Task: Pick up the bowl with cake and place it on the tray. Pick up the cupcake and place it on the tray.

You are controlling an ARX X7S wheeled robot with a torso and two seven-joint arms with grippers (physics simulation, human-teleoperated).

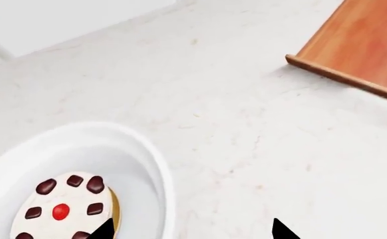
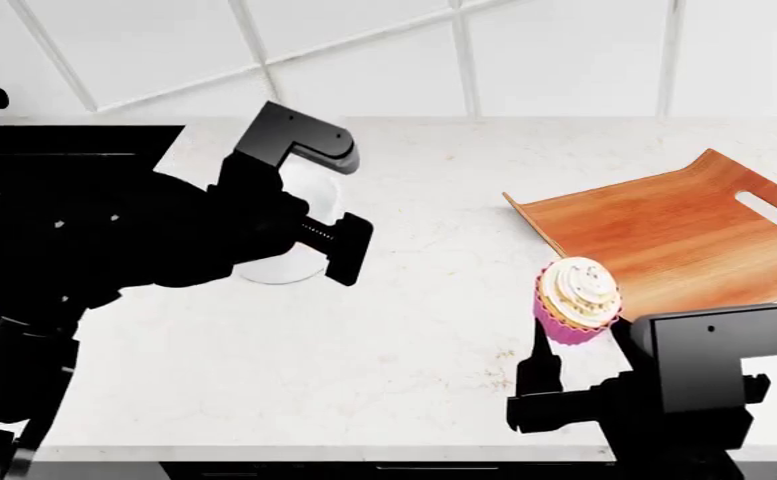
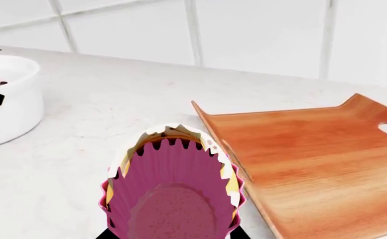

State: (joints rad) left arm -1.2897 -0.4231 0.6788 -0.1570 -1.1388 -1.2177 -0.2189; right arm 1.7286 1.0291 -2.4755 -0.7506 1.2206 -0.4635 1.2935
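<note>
Right fingers pinched the cupcake, lifted just beside the tray. Left fingers were spread astride the bowl with cake's tray-side rim, one tip inside.

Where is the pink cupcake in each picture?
Left wrist view: the cupcake is not in it.
Head view: the cupcake sits lower right, at the near corner of the tray.
Right wrist view: the cupcake fills the bottom middle, seen from underneath.
Shared landmark: the tray shows in all three.
</note>
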